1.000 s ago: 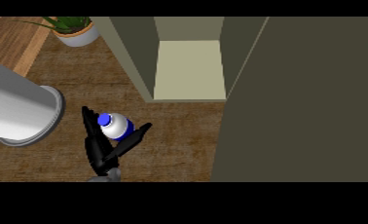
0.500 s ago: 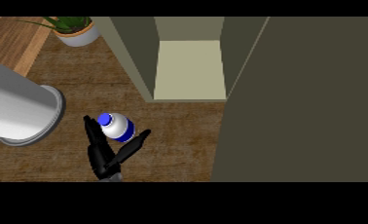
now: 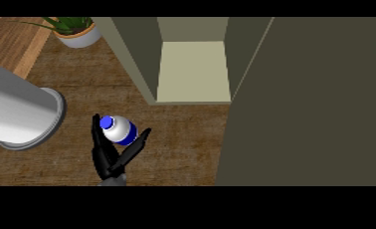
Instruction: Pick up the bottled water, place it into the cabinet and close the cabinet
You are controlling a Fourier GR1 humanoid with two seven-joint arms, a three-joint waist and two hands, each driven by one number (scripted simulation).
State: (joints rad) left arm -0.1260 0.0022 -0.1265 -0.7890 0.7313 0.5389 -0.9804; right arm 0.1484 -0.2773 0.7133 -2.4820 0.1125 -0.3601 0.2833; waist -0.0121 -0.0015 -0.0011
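Observation:
The bottled water [image 3: 121, 132], white with a blue cap and a blue band, stands on the wooden counter at the lower left. My left hand [image 3: 107, 160] comes up from the lower edge and is open around it, with fingers [image 3: 96, 129] on its left side and the thumb on its right. The cabinet [image 3: 192, 71] stands beyond it with a pale bare shelf showing. Its dark door [image 3: 308, 108] is swung wide and fills the right side of the view. My right hand does not show.
A large white cylinder with a grey rim [image 3: 28, 116] stands at the left, close to the bottle. A potted plant [image 3: 75, 33] sits at the far left corner. Nothing stands between the bottle and the shelf.
The fingers of my left hand have closed in slightly around the bottle. Nothing else has moved.

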